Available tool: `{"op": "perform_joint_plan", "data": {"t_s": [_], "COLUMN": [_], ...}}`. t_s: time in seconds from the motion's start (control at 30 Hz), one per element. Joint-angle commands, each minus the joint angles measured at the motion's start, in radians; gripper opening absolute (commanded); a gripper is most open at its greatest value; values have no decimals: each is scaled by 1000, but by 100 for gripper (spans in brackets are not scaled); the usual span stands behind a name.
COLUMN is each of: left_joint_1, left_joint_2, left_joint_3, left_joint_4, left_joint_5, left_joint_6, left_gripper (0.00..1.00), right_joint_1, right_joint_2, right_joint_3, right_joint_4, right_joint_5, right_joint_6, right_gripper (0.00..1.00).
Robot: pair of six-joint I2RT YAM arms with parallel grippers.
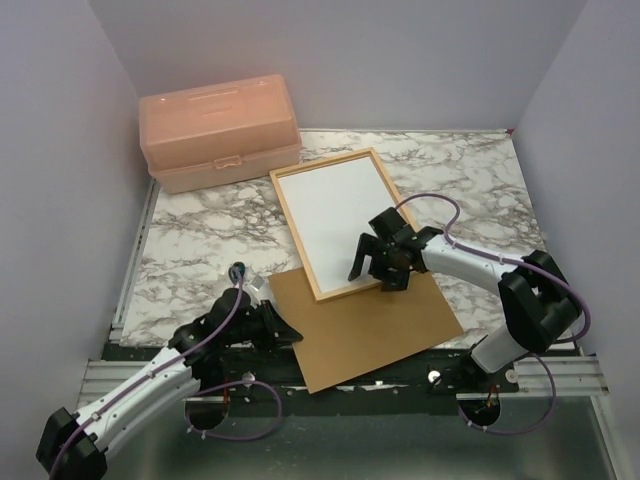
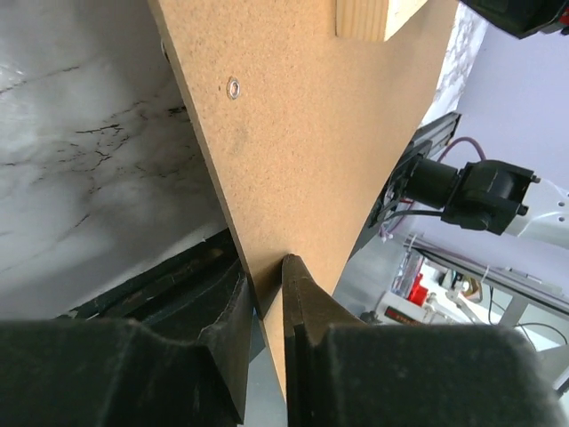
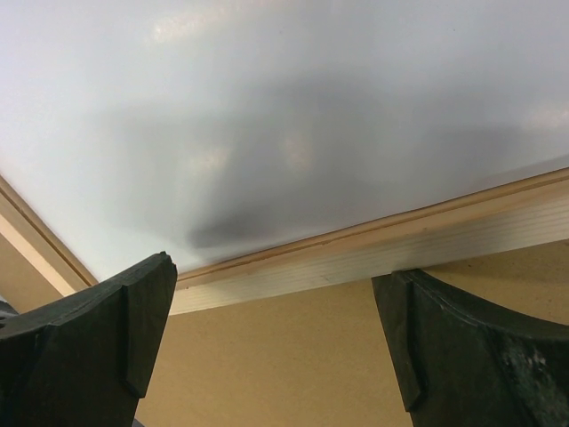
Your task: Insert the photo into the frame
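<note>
The light-wood frame (image 1: 294, 234) lies flat in the middle of the table, its near end resting on the brown backing board (image 1: 372, 338). Inside it the photo (image 1: 336, 214) lies white back up. My left gripper (image 1: 290, 332) is shut on the board's left edge; in the left wrist view its fingers (image 2: 307, 294) pinch the board (image 2: 302, 133) from both sides. My right gripper (image 1: 377, 272) hovers open over the frame's near bar (image 3: 373, 253), one finger on either side in the right wrist view, with the white photo back (image 3: 267, 116) beyond and the board (image 3: 276, 365) below.
A peach plastic toolbox (image 1: 220, 130) stands at the back left. The marble tabletop (image 1: 200, 250) ends at a metal rail (image 1: 340, 378) near the arm bases. Grey walls close in both sides. The right arm (image 2: 480, 191) shows beyond the board in the left wrist view.
</note>
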Motion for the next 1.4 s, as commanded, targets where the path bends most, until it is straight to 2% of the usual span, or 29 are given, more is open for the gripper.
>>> {"op": "perform_joint_plan", "data": {"t_s": [0.0,0.13,0.27,0.6,1.37], "left_joint_1": [5,6,6,4,5], "left_joint_2": [-140,-215,-217,-118,46], "left_joint_3": [59,120,192,457,908], "left_joint_4": [-232,-348,-426,-636,-930], "left_joint_5": [-81,-98,-111,-177,-234], "left_joint_6": [51,69,105,243,399], "left_gripper": [0,0,0,0,0], "right_joint_1": [-36,-88,-128,-173,-189], "right_joint_2": [19,12,4,6,-10], "right_joint_3": [45,70,87,130,138], "right_joint_4": [150,123,103,51,5], "right_joint_5": [15,7,3,10,12], "right_joint_6": [-35,-60,-83,-119,-141], "right_gripper": [100,100,100,100,100]}}
